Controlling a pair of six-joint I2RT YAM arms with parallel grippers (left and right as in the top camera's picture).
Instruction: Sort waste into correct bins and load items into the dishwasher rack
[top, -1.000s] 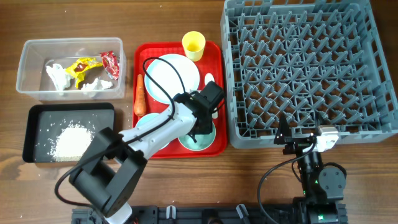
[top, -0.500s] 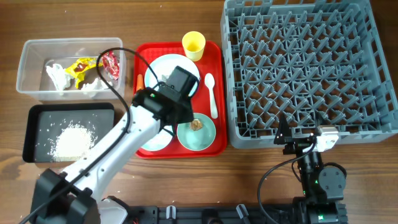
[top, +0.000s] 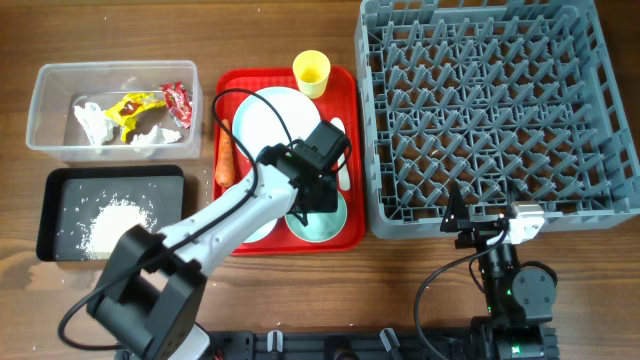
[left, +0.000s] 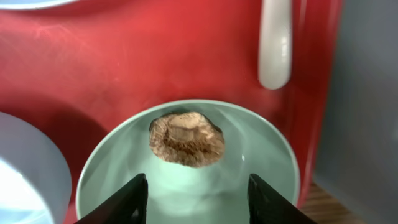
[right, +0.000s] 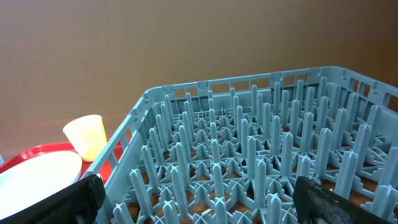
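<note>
1. Well, nearest me, the right claw (right: 198, 186) sits by the near edge of the desk (top: 380, 290). Its dark fingers are spread wide and hold nothing. Only their tips show, at the bottom corners of the right wrist view, with the grey rack (right: 249, 143) filling the frame beyond them.
2. The left claw (left: 198, 202) is released, its fingers apart above the middle of the green bowl (left: 261, 155). Just the tips are in frame, and I cannot see them touching anything. The brown food lump (left: 186, 138) lies by the far rim of that bowl, just beyond the tips.
3. From overhead, the left arm (top: 230, 210) hides the lump completely and covers much of the green bowl. The bluer bowl (top: 250, 228) beside it is mostly under the arm too, and the left wrist view cuts it off at the left edge.
4. The white spoon (left: 275, 43) lies on the red tray (left: 124, 62) past the green bowl. Its far end runs out of frame, so I cannot tell which end I see.
5. The carrot (top: 226, 160) lies along the red tray's left edge. The plate (top: 270, 115) is partly hidden by the arm and a black cable (top: 245, 95). The yellow cup (top: 311, 72) stands upright at the tray's far edge.
6. Far left, the black tray (top: 50, 210) holds rice (top: 115, 222). Beyond it, the clear tub (top: 40, 110) holds a yellow wrapper (top: 135, 105), a red wrapper (top: 177, 98) and tissue wads (top: 90, 122).
</note>
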